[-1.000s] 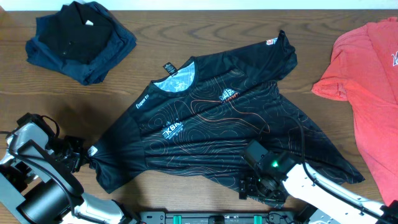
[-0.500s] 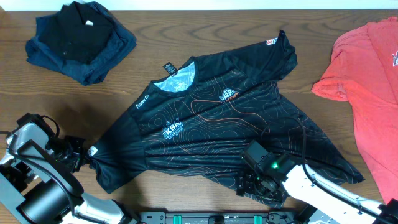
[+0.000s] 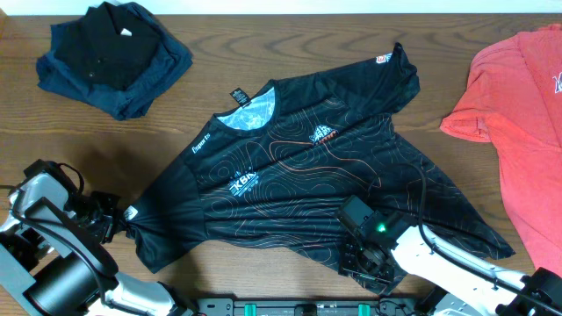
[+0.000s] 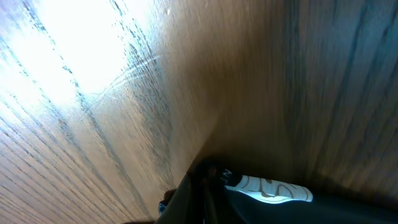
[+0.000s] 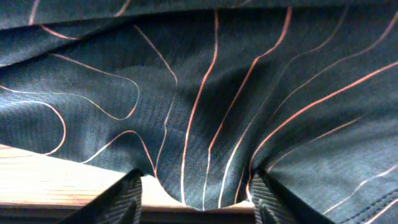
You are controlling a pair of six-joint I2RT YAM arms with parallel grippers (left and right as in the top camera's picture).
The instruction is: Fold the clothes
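Right tool: we have the right gripper low over the near hem. Its jaws stand apart with a loose bulge of cloth between the fingers, draped and not pinched.
Left tool: the left gripper is clamped tight on the sleeve end at the near left. Its own camera gives us bunched black cloth and a white logo patch against the wood.
Garment: the jersey lies spread mid-table, skewed and rumpled, collar toward the far side, with the pale inside showing at the neck.
Surface: we see the wooden table bare around the left sleeve.
Right neighbour: a coral-red T-shirt lies at the right edge, with wood showing between it and the jersey.
Far left: a pile of dark garments sits well apart.
In the way: from above, the right wrist's body sits over the near hem and hides that stretch from us.
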